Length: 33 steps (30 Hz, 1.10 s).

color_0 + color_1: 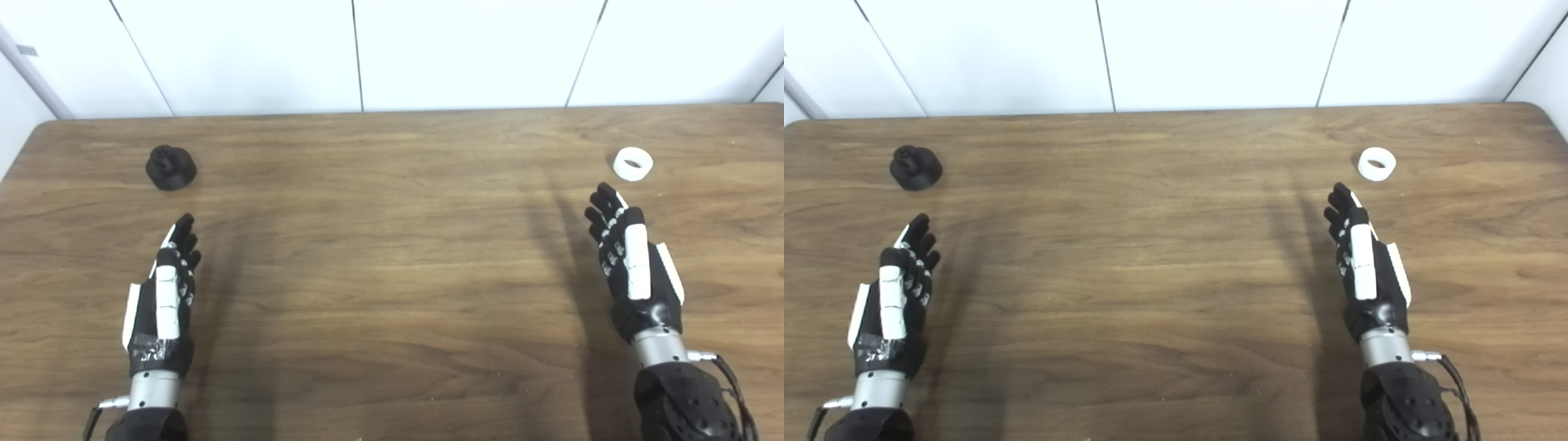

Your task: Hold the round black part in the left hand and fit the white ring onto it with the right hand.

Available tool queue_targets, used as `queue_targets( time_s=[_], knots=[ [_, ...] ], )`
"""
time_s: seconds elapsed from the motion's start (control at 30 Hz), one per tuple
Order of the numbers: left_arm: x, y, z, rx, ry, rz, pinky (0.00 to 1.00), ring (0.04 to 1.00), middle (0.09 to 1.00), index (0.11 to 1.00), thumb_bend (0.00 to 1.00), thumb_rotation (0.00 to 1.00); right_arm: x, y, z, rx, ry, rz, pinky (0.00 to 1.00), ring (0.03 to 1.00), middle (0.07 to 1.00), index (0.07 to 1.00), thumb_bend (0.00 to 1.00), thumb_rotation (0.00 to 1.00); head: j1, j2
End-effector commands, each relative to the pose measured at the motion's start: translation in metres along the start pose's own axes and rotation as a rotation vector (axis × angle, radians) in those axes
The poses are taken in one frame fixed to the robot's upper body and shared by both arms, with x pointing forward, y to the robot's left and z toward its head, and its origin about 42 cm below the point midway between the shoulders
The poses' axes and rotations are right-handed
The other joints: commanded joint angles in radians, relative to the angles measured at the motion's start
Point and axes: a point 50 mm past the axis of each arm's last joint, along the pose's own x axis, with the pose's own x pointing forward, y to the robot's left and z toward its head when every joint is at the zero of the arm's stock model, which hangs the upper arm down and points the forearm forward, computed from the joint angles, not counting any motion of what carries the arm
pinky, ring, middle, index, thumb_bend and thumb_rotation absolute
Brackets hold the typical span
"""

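Note:
The round black part (171, 166) stands on the wooden table (392, 245) at the far left; it also shows in the right eye view (915, 166). The white ring (633, 163) lies flat at the far right. My left hand (165, 288) is open and empty, fingers stretched forward, a short way in front of the black part. My right hand (631, 257) is open and empty, its fingertips just short of the ring and slightly left of it. Neither hand touches its object.
The table's far edge (392, 111) meets a white panelled wall (392, 49). The table's rounded far corners show at left and right. Nothing else lies on the table.

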Motion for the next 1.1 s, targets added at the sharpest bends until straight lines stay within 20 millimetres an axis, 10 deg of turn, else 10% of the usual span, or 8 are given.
queue_targets(
  time_s=[0.0,0.7,1.07],
  knots=[
    [0.003,0.001,0.009,0.011,-0.061,-0.002,1.00,1.000,0.990,0.945,0.60,0.92,0.000,0.001,0.012,0.002,-0.073,0.003,0.99,0.948,0.944,0.932,0.54,1.00,0.001,0.001],
    [0.000,-0.001,0.008,0.020,-0.053,-0.003,1.00,1.000,0.990,0.945,0.60,0.93,-0.002,0.001,0.008,-0.010,-0.065,0.006,0.99,0.945,0.943,0.928,0.54,1.00,0.012,-0.027],
    [-0.003,-0.007,-0.003,0.018,-0.055,-0.017,1.00,1.000,0.989,0.939,0.60,0.93,-0.005,-0.005,0.001,-0.011,-0.053,0.018,1.00,0.966,0.959,0.944,0.50,1.00,0.146,-0.120]
  ],
)
